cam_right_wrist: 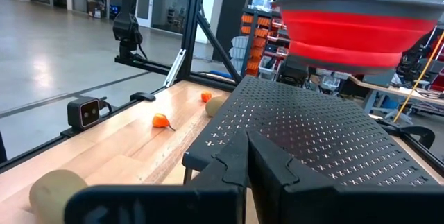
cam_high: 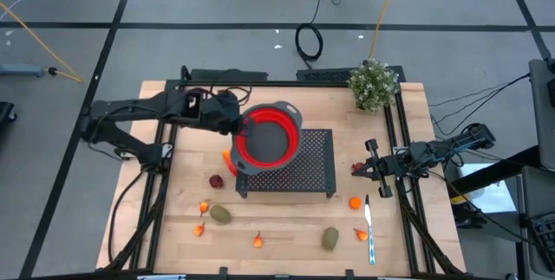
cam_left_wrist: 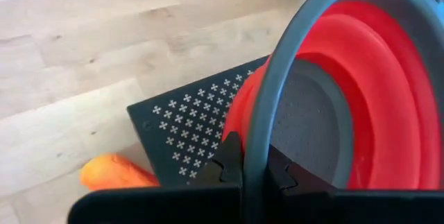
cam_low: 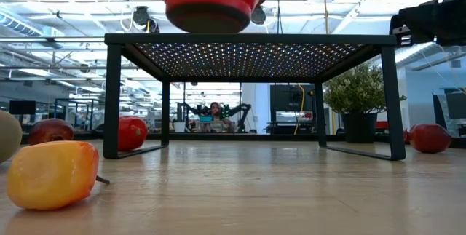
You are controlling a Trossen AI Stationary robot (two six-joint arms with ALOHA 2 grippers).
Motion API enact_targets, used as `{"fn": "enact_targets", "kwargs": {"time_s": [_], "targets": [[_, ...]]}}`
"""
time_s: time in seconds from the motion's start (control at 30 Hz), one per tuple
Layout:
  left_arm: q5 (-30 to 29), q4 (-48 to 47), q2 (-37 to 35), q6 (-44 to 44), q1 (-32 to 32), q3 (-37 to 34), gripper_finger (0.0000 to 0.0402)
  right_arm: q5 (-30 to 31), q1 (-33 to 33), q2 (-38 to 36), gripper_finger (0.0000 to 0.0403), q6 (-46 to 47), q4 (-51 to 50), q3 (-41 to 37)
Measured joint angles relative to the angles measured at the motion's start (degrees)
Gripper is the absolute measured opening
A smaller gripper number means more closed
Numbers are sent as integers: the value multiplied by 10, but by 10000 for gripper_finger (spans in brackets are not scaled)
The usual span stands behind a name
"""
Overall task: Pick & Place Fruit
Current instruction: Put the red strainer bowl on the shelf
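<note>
A red collapsible bowl with a grey rim hangs just above a black perforated rack, with my left gripper shut on its left side. Fruit lies on the wooden table. A long orange piece rests by the rack's left edge. A dark red round one sits nearer the front. Two brownish-green ovals and small orange bits lie along the front. My right gripper waits shut at the table's right side, holding nothing. My left gripper pinches the bowl's grey rim on the side toward the table's left. One finger stands outside the wall and the other inside the bowl. The fingers slant down from the table's left. The bowl is lifted, roughly level, over the rack's left part.
A bushy potted plant stands at the far right corner. A slim utensil with a light-blue handle lies near the front right. Black frame rails run along the table's left and right sides.
</note>
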Motion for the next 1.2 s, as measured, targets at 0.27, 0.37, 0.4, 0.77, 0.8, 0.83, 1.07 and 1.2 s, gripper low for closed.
{"fn": "enact_targets", "kwargs": {"time_s": [0.27, 0.37, 0.4, 0.77, 0.8, 0.83, 1.07, 1.2], "targets": [[59, -17, 37, 89, 0, 22, 0, -1, 0, 0, 0, 0, 0, 0], [61, -18, 35, 131, 0, 22, 0, -1, 0, 0, 0, 0, 0, 0], [60, -18, 34, 142, 0, 22, 0, -1, 0, 0, 0, 0, 0, 0], [96, -6, 30, 222, 39, 8, 0, -1, 0, 0, 0, 0, 0, 0], [105, 1, 29, 228, 44, 6, 0, -1, 0, 0, 0, 0, 0, 0], [114, 9, 26, 236, 50, 2, 0, -1, 0, 0, 0, 0, 0, 0], [167, 73, 10, 238, 71, -65, 0, -1, 0, 0, 0, 0, 0, 0], [179, 110, -9, 229, 71, -94, 0, -1, 0, 0, 0, 0, 0, 0]]}}
